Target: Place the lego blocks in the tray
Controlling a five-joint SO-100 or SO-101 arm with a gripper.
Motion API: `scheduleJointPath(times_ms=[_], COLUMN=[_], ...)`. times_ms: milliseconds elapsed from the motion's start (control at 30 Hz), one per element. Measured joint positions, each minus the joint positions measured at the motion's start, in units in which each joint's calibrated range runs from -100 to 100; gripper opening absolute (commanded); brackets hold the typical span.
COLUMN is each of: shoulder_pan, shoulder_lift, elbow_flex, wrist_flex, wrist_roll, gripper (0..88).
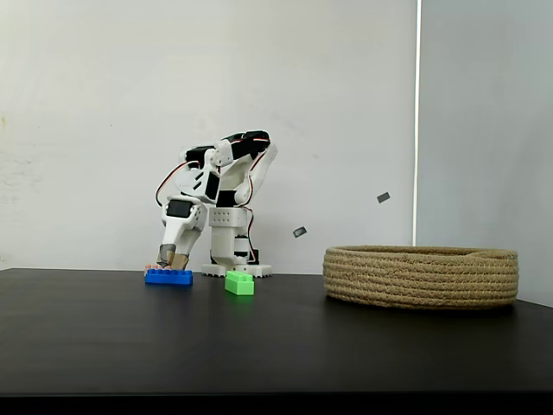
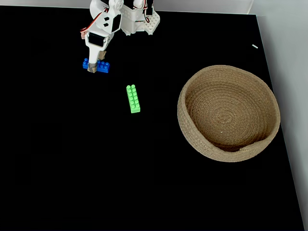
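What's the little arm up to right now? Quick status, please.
Gripper down on blue brick, grip unclear. Green brick loose on table. Basket empty, path clear.

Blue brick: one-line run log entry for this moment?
end effector: at blue brick | green brick: on table | tray: empty

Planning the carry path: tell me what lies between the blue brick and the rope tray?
The green brick lies between the blue brick and the tray, closer to the blue one; otherwise bare black table, seen from above.
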Motion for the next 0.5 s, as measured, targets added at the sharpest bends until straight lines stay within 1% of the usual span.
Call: scheduleJointPath(times_ms=[300,500], shoulder_pan=[0.0,0.65], shoulder_lift=[0.0,0.0], elbow_flex=[0.27,2.65], wrist_flex=[1.3,-1.87], wrist_roll=[0.78,1.47], gripper=[26.4,25.0])
